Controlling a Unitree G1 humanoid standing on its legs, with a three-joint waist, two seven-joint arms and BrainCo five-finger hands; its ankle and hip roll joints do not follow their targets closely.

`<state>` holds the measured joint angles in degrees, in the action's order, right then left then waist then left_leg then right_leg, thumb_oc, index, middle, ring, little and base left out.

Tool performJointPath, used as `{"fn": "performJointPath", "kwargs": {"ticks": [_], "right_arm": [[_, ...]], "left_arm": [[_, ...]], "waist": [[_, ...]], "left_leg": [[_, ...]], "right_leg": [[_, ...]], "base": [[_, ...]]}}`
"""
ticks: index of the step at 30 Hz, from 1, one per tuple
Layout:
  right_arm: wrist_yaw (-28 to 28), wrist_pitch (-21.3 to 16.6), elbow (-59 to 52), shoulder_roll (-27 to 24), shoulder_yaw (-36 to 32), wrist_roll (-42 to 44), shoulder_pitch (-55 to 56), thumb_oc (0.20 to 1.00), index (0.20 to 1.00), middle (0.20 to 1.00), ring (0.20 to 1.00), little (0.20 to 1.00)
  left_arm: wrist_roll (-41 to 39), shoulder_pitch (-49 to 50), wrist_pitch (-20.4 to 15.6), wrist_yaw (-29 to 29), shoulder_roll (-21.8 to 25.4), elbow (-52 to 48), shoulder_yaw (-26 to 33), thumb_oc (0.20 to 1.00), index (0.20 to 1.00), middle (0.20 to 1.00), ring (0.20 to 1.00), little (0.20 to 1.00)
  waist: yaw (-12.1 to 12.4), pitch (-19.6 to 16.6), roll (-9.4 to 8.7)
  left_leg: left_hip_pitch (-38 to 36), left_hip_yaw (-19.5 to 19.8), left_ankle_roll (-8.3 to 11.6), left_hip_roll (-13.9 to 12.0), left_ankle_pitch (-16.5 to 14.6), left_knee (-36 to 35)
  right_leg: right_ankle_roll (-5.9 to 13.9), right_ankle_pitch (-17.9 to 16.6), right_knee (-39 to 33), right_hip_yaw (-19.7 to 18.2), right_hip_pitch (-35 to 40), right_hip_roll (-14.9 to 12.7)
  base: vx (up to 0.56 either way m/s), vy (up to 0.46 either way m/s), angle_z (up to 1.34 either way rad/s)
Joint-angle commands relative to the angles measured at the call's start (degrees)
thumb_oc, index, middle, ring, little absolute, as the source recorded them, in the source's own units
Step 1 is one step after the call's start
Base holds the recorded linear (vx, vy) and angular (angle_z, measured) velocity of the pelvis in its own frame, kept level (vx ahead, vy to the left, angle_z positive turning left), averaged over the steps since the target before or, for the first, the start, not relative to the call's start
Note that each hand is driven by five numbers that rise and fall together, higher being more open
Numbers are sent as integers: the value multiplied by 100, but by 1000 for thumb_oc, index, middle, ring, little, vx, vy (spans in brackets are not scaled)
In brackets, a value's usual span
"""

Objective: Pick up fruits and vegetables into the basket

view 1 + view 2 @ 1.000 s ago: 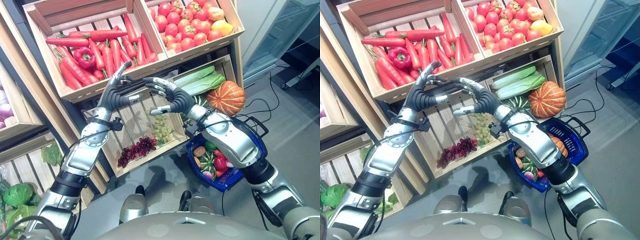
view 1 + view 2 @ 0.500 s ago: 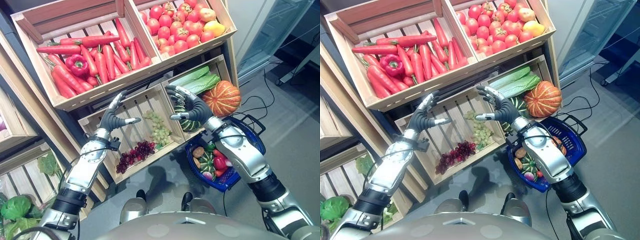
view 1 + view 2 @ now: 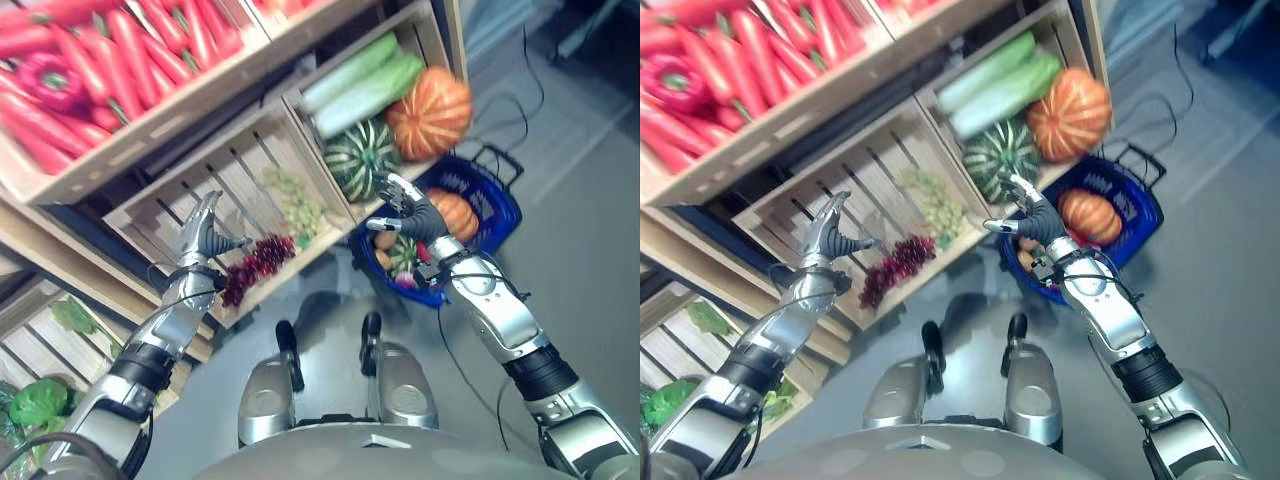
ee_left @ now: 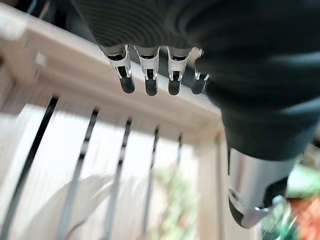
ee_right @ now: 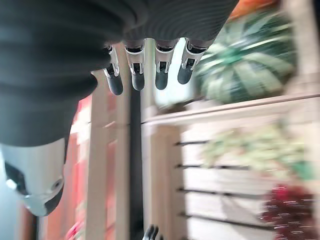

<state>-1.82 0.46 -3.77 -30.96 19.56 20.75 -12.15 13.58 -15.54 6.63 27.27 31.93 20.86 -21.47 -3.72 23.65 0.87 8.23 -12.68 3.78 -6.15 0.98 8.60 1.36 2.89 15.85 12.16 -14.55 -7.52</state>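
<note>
**Hands dropping apart toward the lower crates**

We are lowering both hands from the carrot crate. Our right hand [image 3: 408,212], fingers apart and empty, is hovering beside the striped green squash [image 3: 360,159], just above the blue basket [image 3: 497,205]. Our left hand [image 3: 203,235], also spread, is nearing the red grapes [image 3: 256,264].

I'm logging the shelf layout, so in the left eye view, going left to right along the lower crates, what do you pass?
Left hand → red grapes → green grapes → striped squash → right hand → orange pumpkin → blue basket
</note>
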Motion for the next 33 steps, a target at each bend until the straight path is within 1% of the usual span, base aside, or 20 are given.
{"fn": "performJointPath", "kwargs": {"ticks": [1,4,7,8,11,13,15,16,18,19,24,28,31,33], "right_arm": [[-262,-545,-254,-119,-290,28,-67,1000,1000,1000,1000,1000],[-325,-635,-3,-152,-418,-73,139,1000,1000,1000,1000,1000],[-308,-690,160,-185,-508,46,263,1000,1000,1000,1000,1000],[-278,-730,236,-196,-541,29,307,1000,1000,1000,1000,1000],[-247,-761,342,-213,-579,81,376,1000,1000,1000,1000,1000],[-198,-764,406,-238,-630,141,423,1000,1000,1000,1000,1000],[-155,-784,431,-259,-677,203,465,1000,1000,1000,1000,1000],[-113,-802,445,-269,-716,218,514,1000,1000,1000,1000,1000],[-87,-812,445,-274,-737,218,538,1000,1000,1000,1000,1000],[-59,-816,435,-299,-780,223,592,1000,1000,1000,1000,1000],[-58,-831,519,-356,-857,300,703,1000,1000,1000,1000,1000],[-70,-913,590,-346,-849,310,752,1000,1000,1000,1000,1000],[-115,-905,594,-346,-834,411,742,1000,1000,1000,1000,1000],[-113,-938,635,-341,-811,464,712,1000,1000,1000,1000,1000]], "left_arm": [[-87,-291,104,695,-24,339,-71,1000,1000,1000,1000,1000],[-184,-365,108,793,-182,696,-20,1000,1000,1000,1000,1000],[-340,-481,42,895,-286,1033,65,1000,1000,1000,1000,1000],[-307,-515,55,959,-329,1157,99,1000,1000,1000,1000,1000],[-277,-613,81,1087,-342,1409,146,1000,1000,1000,1000,1000],[-188,-693,190,1186,-319,1572,203,1000,1000,1000,1000,1000],[-154,-758,245,1283,-273,1719,242,1000,1000,1000,1000,1000],[-116,-842,329,1388,-224,1881,327,1000,1000,1000,1000,1000],[-56,-880,386,1501,-193,1962,365,1000,1000,1000,1000,1000],[145,-953,565,1692,-71,2066,433,1000,1000,1000,1000,1000],[423,-1199,942,2016,250,2230,543,1000,1000,1000,1000,1000],[376,-1342,1020,2071,393,2333,627,1000,1000,1000,1000,1000],[406,-1543,1109,2041,552,2459,631,1000,1000,1000,1000,1000],[261,-1659,1059,1975,617,2565,624,1000,1000,1000,1000,1000]], "waist": [[-253,279,-140],[-363,414,-153],[-431,557,-181],[-451,601,-185],[-497,614,-199],[-536,614,-209],[-570,614,-218],[-605,614,-230],[-622,614,-236],[-651,614,-251],[-705,614,-276],[-725,614,-298],[-736,614,-316],[-741,614,-331]], "left_leg": [[391,-173,37,-240,-282,840],[674,-212,45,-243,-248,968],[947,-259,41,-248,-219,1061],[977,-213,93,-240,-365,1139],[1216,-243,98,-261,-370,1245],[1434,-261,105,-283,-377,1339],[1607,-261,112,-295,-386,1420],[1774,-265,117,-313,-396,1504],[1862,-264,119,-322,-400,1544],[2067,-255,124,-336,-412,1634],[2540,-182,122,-344,-444,1848],[2821,-147,108,-358,-456,1960],[3110,-82,100,-370,-480,2098],[3249,-28,97,-376,-492,2159]], "right_leg": [[386,40,402,-194,-225,-166],[362,74,629,-246,-570,-128],[355,97,817,-263,-892,-96],[406,262,945,-308,-938,-85],[397,291,1082,-329,-1183,-68],[382,314,1188,-357,-1400,-37],[366,329,1264,-392,-1565,-5],[347,349,1351,-416,-1729,25],[336,357,1389,-425,-1813,38],[312,382,1477,-452,-2005,70],[254,415,1672,-512,-2434,142],[225,408,1751,-532,-2684,190],[195,416,1856,-550,-2934,236],[182,418,1907,-564,-3069,256]], "base": [[-69,73,-25],[-44,35,-22],[-31,9,-12],[41,13,-8],[13,2,-8],[2,2,-4],[0,0,0],[0,0,0],[0,0,0],[0,0,0],[13,-1,-3],[0,0,0],[7,-5,-2],[28,-13,-6]]}}
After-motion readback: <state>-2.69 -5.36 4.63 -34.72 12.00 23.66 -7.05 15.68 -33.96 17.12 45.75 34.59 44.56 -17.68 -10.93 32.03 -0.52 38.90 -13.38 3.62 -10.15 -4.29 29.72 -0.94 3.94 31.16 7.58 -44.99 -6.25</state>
